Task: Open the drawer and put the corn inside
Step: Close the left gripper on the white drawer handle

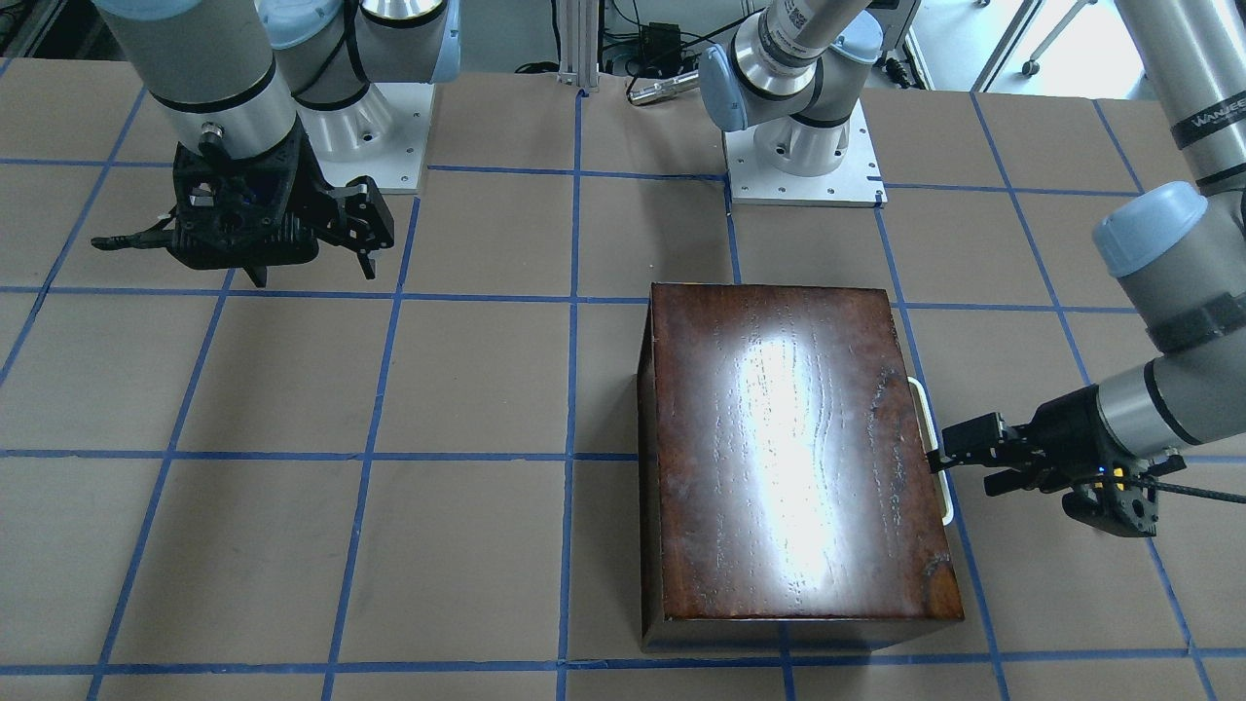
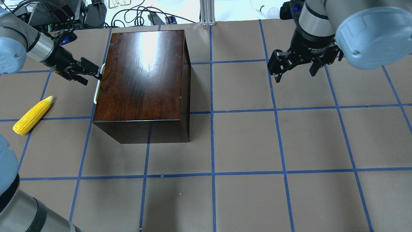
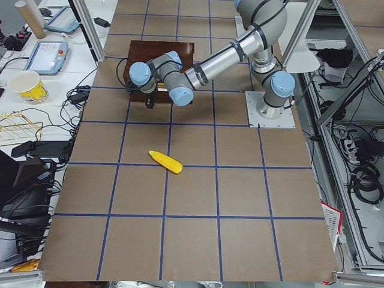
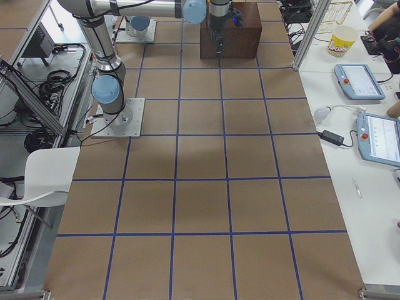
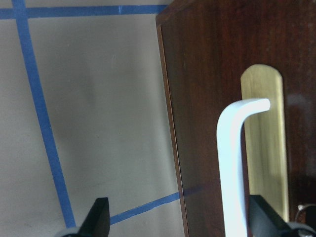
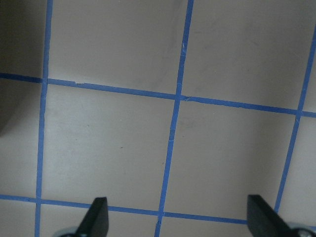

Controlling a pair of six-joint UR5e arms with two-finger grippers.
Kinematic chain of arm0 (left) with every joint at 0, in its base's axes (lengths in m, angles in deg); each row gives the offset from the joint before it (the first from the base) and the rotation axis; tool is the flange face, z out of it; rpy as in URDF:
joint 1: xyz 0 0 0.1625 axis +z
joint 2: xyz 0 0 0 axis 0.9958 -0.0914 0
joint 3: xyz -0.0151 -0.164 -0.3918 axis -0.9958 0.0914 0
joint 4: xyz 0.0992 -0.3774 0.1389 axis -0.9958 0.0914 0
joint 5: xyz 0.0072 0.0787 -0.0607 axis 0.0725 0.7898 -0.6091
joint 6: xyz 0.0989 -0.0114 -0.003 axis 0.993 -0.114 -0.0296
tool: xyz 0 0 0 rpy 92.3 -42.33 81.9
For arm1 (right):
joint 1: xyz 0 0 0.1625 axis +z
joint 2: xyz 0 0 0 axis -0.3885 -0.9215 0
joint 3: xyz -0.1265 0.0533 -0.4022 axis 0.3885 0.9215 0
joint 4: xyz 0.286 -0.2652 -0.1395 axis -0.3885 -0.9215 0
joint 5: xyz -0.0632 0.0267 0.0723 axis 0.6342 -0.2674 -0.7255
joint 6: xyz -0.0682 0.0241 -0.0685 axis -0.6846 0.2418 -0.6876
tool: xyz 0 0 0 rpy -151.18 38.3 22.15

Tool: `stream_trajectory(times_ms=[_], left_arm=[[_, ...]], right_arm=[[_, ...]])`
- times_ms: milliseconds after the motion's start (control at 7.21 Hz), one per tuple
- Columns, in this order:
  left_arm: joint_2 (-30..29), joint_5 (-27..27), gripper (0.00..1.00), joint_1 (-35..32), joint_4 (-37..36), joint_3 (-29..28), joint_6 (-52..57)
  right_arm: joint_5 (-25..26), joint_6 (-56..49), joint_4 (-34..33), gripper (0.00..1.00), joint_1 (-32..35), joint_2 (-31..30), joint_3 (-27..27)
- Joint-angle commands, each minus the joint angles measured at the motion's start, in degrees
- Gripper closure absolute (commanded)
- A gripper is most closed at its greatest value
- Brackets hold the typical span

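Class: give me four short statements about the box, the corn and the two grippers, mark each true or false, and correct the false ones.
1. The drawer is shut in its box. True.
2. The corn lies on top of the box. False: it lies on the table, apart from the box.
3. The left gripper is open at the drawer's white handle. True.
4. The right gripper holds the corn. False: it is open and empty, above bare table.
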State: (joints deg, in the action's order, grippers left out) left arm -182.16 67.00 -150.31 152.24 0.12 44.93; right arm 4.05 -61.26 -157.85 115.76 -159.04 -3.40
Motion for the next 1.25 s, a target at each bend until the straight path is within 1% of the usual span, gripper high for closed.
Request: stream_trajectory(times_ms=[0, 1110], left_arm=[[-0.53, -0.14, 0.00, -0.01, 0.00, 0.00, -0.02], [-0.71, 0.03, 0.00, -0.09, -0.09, 1.23, 0.06]], right_arm=[[0.00, 0.00, 0.00, 0.00, 0.00, 0.00, 0.00], [0.00, 0.00, 0.00, 0.00, 0.00, 0.00, 0.00]])
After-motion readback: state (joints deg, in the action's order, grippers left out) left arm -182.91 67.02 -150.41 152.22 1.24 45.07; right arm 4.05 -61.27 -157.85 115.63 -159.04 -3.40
